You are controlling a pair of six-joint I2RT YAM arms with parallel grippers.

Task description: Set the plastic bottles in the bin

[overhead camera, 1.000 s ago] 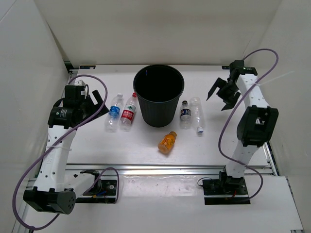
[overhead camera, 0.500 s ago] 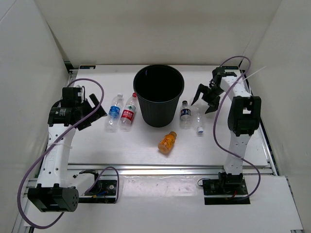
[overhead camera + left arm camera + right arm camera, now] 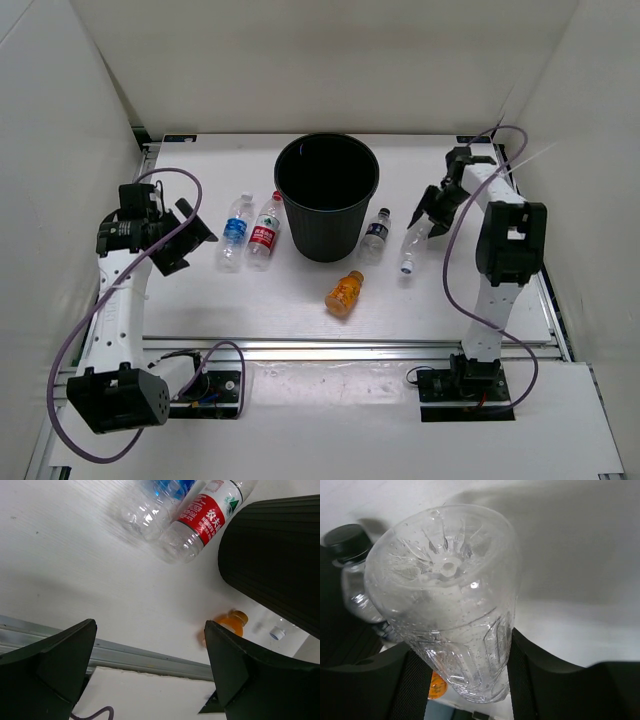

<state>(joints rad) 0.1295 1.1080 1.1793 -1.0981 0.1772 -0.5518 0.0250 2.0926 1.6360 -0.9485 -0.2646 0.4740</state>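
White surface (image 3: 250, 305) carries everything. Left tool (image 3: 185, 238), at left-centre of the overhead view, has its jaws spread wide and released, gripping nothing. Its wrist view shows the surface, with bottles and the bin beyond the two fingers. Blue-label bottle (image 3: 234, 230) and red-label bottle (image 3: 264, 232) lie on their sides, pressed together, with caps toward the top of the frame, just left of the bin. Bin (image 3: 325, 238) is black, ribbed and upright at upper centre, and its interior is too dark to read. Orange bottle (image 3: 344, 292) lies on its side below the bin and slightly right, apart from it, with its cap pointing to the upper right. Dark-labelled bottle (image 3: 376, 232) lies just right of the bin wall, black cap toward the top. Whether it touches the bin cannot be told. Unlabelled bottle (image 3: 412, 245) sits right of that at a slant, white cap at lower left and base at upper right. Right tool (image 3: 430, 215) is clenched on the base end. In its wrist view both fingers (image 3: 520, 672) press the bottle's sides. Cannot tell whether the cap end rests on the surface.
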